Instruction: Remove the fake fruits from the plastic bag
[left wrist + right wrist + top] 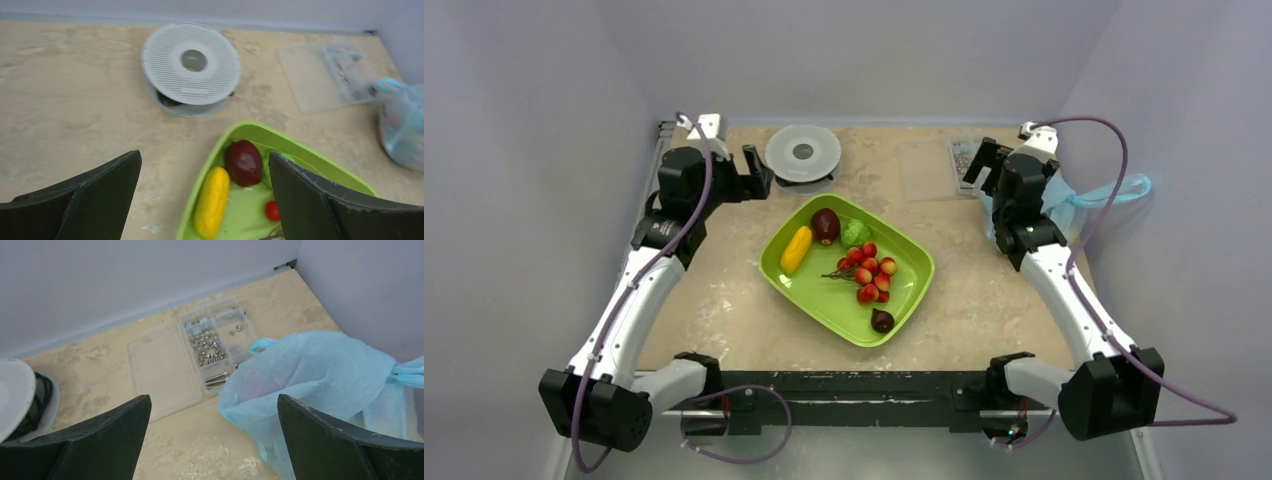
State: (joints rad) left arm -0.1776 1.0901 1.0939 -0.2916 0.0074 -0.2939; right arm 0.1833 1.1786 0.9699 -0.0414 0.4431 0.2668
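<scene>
- left gripper (756, 172): jaws wide, holding nothing; arm extended, raised near green tray (911, 247)
- right gripper (214, 402): jaws wide, empty; arm extended, just beside plastic bag (320, 375)

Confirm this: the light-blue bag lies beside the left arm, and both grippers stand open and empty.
No. The plastic bag lies beside the right arm, as the top view shows. The left gripper and right gripper do stand open and empty.

Plain lilac-grey walls (854, 50) are enclosing the table (724, 320) on three sides. Its mottled beige top is lying under even, diffuse light, showing only soft shadows.
</scene>
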